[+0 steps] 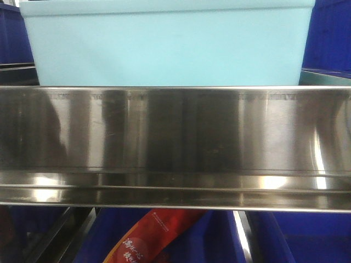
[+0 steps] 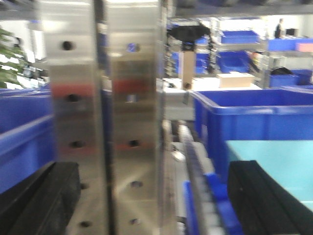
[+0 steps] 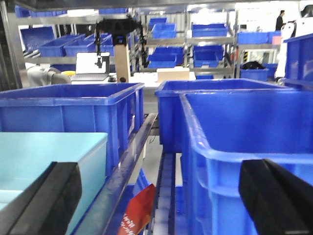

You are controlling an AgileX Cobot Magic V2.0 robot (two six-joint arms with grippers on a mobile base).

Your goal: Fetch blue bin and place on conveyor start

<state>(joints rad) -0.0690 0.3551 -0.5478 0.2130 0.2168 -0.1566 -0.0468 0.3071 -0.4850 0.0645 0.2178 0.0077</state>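
Bin [image 1: 164,44]: sits on shelf behind steel rail [image 1: 175,137], crates [image 1: 329,33] either side. Left claw [image 2: 154,171]: gapes wide, empty. Right claw [image 3: 159,169]: same.

The left tool [image 2: 151,171] shows two matte black, blocky fingers [image 2: 41,198] with slanted edges, at 7 and 5 o'clock. The right tool [image 3: 159,169] has matching black wedge-shaped fingers [image 3: 276,196].

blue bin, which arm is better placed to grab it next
Right, probably: the blue bin lies just beside the open right gripper, with a gap ahead, while the left gripper faces a steel post.
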